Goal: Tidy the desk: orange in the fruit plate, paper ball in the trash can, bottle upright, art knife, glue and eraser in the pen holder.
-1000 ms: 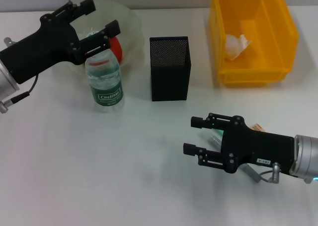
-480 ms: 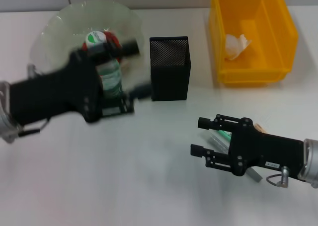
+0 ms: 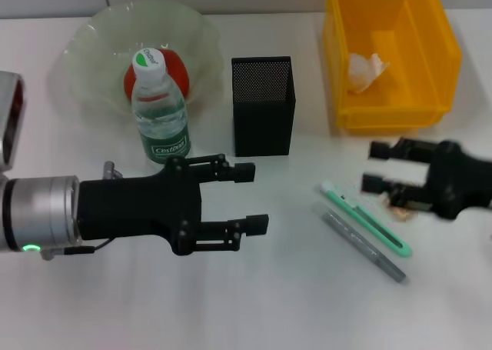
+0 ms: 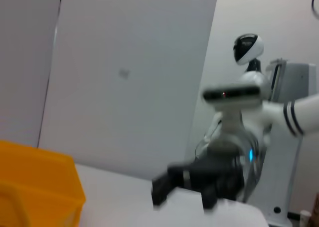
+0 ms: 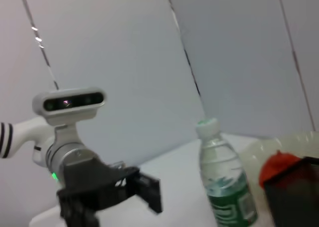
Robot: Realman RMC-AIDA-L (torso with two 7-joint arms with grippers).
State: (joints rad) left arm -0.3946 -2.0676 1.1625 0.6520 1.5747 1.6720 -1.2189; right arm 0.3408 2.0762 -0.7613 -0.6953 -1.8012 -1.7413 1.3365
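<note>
Both hands, left (image 3: 250, 196) and right (image 3: 374, 165), gape empty; the bottle (image 3: 159, 111) stands upright, cap up.

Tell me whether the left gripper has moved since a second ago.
Yes. The left gripper has swung away from the fruit plate and now sits open in front of the pen holder, near the bottle.

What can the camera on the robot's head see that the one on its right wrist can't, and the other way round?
Of the two, only the head view shows the yellow bin with the paper ball, the knife, the glue and the right pincer. Of the two, only the right wrist view shows the upper wall behind the desk. Both show the upright bottle, the orange, the black holder and the open left pincer.
</note>
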